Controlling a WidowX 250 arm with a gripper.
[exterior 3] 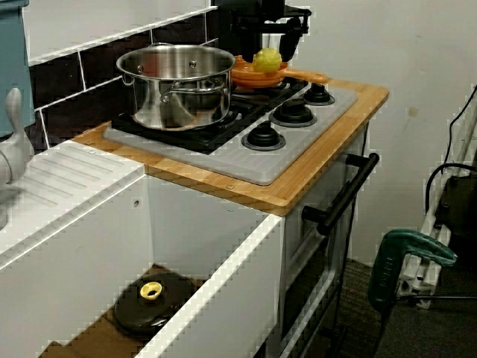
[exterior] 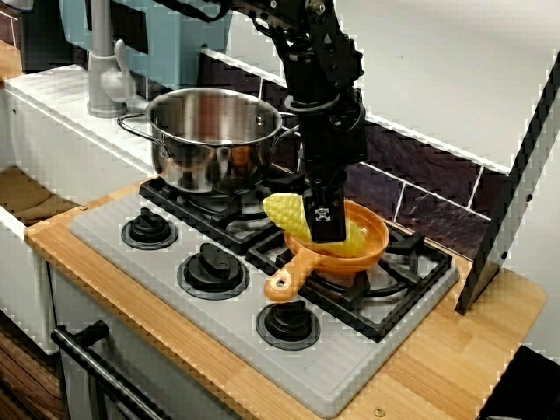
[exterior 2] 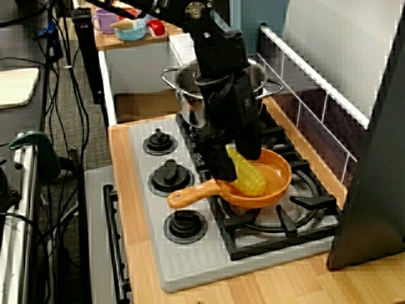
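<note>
My hand (exterior: 328, 229) hangs straight down over the orange pan (exterior: 374, 238), its two fingers closed on the yellow corn cob (exterior: 284, 213). In the view from the stove's end the cob sits between the fingers, one pressed on each side. The cob lies tilted in the pan, and its blunt end sticks out over the pan's rim on the side facing the steel pot (exterior: 210, 140). I cannot tell whether the cob's lower end rests on the pan's floor or is just clear of it.

The pan sits on a burner grate of the grey stove (exterior: 114, 232), and its handle points out over the row of black knobs (exterior: 213, 267) just in front of it. The pot stands on the grate next to the pan, near it but not touching. The wooden counter (exterior: 455, 350) runs under and around the stove on every side of the pan. Well beyond the pot from the pan stands a grey faucet (exterior: 103, 61). In the view from the sink side, a black lid (exterior 3: 153, 302) with a yellow knob lies down in the sink, far from the pan.
</note>
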